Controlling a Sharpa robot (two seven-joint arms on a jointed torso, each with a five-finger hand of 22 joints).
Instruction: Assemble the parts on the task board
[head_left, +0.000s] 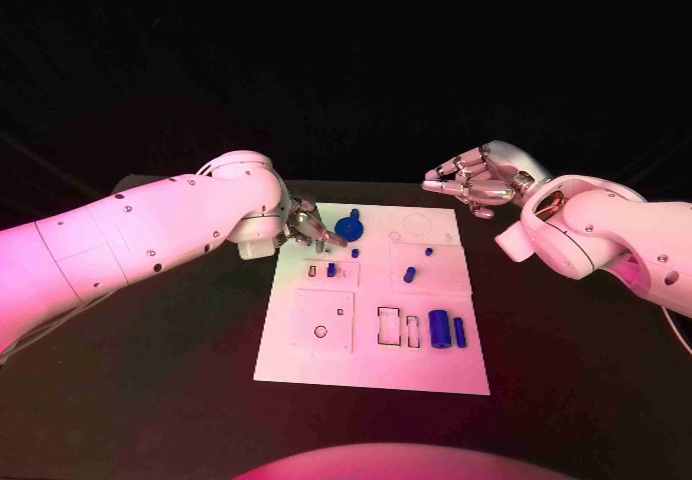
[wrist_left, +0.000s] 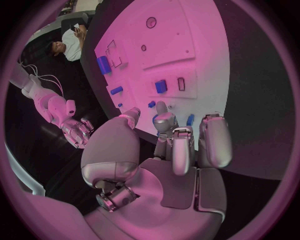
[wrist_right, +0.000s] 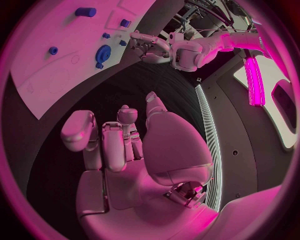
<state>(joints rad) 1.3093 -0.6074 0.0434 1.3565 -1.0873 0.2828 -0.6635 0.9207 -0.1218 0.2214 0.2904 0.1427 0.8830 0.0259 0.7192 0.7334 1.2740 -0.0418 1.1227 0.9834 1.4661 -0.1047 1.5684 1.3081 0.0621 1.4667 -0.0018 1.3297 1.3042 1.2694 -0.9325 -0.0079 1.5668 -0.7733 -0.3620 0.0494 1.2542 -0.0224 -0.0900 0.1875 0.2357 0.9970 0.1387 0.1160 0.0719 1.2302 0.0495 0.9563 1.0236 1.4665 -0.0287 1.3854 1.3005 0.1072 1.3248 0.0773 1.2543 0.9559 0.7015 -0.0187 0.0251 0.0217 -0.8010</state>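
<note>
At the far left corner of the task board (head_left: 372, 362), your left hand (head_left: 306, 228) hovers, fingers curled on nothing, beside the round blue part (head_left: 352, 224); approach slowly and squarely while the right hand (head_left: 479, 180) waits, loosely curled, off the board.

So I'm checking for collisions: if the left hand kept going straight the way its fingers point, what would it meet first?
Probably the task board itself, beside the round blue part at the far end: the left hand's fingertips point almost straight down. Its height above the board is unclear.
</note>
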